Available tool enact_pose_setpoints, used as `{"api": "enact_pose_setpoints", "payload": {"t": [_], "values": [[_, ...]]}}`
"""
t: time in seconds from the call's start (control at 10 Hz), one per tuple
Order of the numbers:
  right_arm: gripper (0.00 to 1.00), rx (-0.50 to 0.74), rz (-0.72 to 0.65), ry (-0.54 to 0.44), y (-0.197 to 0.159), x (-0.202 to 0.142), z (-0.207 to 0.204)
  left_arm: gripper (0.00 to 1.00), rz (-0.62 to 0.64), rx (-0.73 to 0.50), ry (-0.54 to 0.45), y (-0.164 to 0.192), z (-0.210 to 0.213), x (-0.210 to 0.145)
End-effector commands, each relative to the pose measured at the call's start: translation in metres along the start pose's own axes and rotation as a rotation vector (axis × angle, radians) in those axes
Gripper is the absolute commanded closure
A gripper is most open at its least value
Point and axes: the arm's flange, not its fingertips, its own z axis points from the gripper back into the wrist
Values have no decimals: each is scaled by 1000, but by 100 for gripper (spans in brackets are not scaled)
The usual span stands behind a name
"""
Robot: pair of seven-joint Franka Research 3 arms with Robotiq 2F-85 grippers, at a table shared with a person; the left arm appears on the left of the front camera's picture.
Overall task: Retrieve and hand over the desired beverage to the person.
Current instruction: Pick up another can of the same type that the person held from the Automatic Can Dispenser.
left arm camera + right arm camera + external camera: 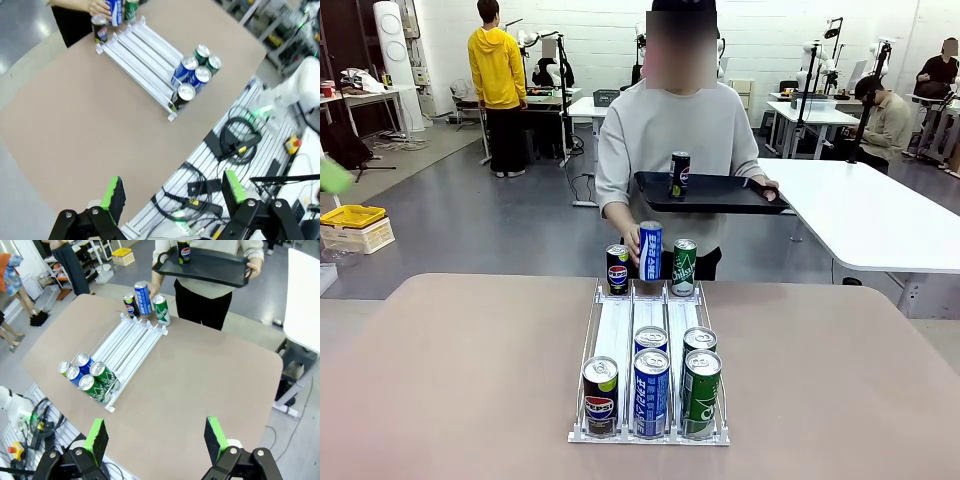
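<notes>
The left gripper and right gripper hang with jaws apart, empty. One Pepsi can stands on the black tray. The fetching seems not yet begun.

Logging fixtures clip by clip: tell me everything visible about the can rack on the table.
The can rack is a clear-and-white, plastic-looking frame with three lanes split by thin rails, lying flat on the tan table, lengthwise toward the person. Five cans crowd its near end: black, blue, green in front, blue and green behind. Three more stand at its far end; the middle is bare.
</notes>
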Motion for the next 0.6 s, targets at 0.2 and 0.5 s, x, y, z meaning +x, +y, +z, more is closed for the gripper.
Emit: {"api": "enact_pose_setpoints", "payload": {"t": [0.2,0.5], "values": [[0,21,5,-7,0,0,-1,0,91,312,437,-141,-143,102],[0,21,5,-7,0,0,-1,0,155,417,522,-186,-250,78]]}}
